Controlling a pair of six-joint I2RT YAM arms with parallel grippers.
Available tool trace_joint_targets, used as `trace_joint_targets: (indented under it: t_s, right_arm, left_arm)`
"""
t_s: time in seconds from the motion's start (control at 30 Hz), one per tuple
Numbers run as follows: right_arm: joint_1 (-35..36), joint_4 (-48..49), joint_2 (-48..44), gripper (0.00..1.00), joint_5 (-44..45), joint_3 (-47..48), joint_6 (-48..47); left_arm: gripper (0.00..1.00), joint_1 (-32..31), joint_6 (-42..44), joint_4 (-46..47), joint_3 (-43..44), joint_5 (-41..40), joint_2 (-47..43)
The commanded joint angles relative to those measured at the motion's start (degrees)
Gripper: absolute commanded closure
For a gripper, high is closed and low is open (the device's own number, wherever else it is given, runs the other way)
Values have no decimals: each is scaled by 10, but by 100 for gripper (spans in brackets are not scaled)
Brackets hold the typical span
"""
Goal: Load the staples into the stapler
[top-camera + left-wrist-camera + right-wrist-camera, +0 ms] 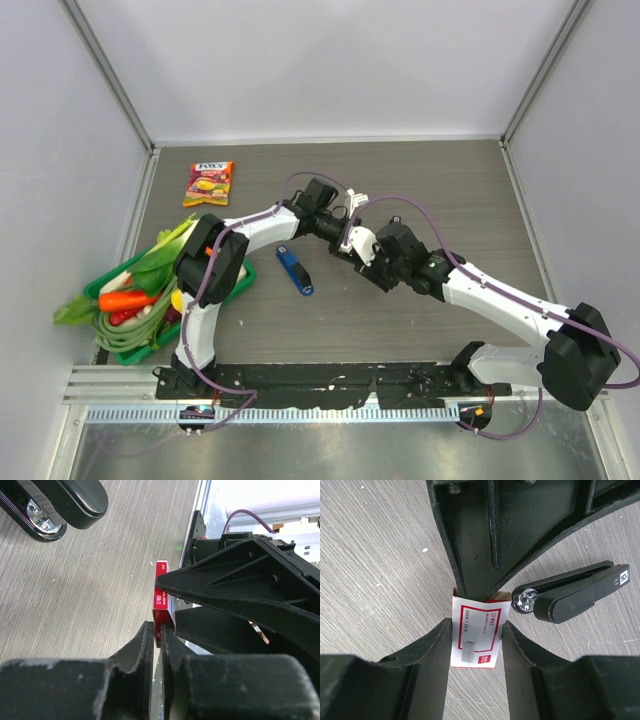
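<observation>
Finding: the right gripper (476, 626) is holding the box (477, 635) by its two long sides at lower centre of the right wrist view. Its jaws are standing partly open, at box width. The left gripper (156, 630) is pinching the far end of the box with jaws almost closed on a thin edge. Whether that edge is a flap or an inner sleeve cannot be told.

The staples are not showing in any view and are judged to be lying inside the box. The stapler (572, 592) is lying on the table (370, 555) just left of the box. It is apart from both grippers and appears closed.

Hazards, as judged:
- The two arms are gripping one small cardboard box from opposite ends, so any uneven pull is risking a torn flap or a crushed wall.
- The right grip is bearing on smooth printed card only, so a sharp tug from the left is likely to drag the box out sideways.
- If the end opens suddenly, the strip is liable to slide out, drop and break into pieces or scatter.
- The fingers are working very close together, so a small misalignment is risking finger-to-finger contact.
- The stapler is sitting near enough that a swinging wrist is liable to knock it away.
</observation>
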Motion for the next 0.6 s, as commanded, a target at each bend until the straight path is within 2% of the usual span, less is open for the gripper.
trace_joint_targets:
  t_s: [0.0,0.1,0.57]
  right_arm:
    - [5,155,-8,56,-4,40,-1]
    - [5,156,-10,56,-4,39,-3]
    - [4,158,-11,49,23,27,-17]
  left_arm:
    - [91,-29,8,-10,10,18,15]
    - [100,-27,9,-11,9,21,17]
    - [100,13,-31,37,-19,25,1]
